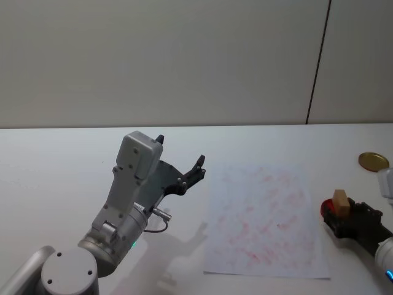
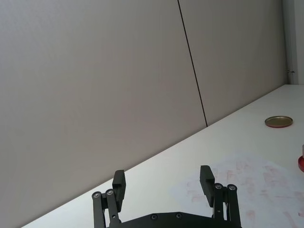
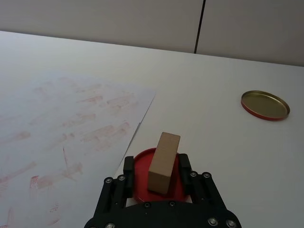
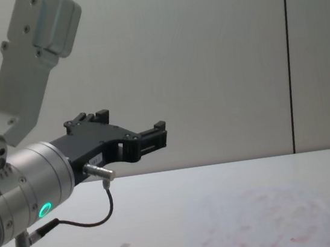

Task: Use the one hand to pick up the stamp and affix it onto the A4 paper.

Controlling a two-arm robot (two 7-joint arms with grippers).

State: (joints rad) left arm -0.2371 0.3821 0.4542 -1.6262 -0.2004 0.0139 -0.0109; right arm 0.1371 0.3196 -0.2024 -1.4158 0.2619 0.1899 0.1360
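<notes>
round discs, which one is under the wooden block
The flat red ink pad, beneath the tan wooden stamp between the right gripper's open fingers; the gold metal lid lies apart, uncovered.

The A4 paper [image 1: 264, 215], a white sheet mottled all over with faint red-pink stamp prints, lies flat and slightly askew on the table. Just off the paper's right edge, toward its near corner, the stamp [image 1: 341, 201], a small light-tan wooden block, lies lengthwise on the red ink pad, clear of the sheet. The hand [image 1: 339, 216], black and blocky, sits low on that same side of the paper, the stamp lying at its tip.
</notes>
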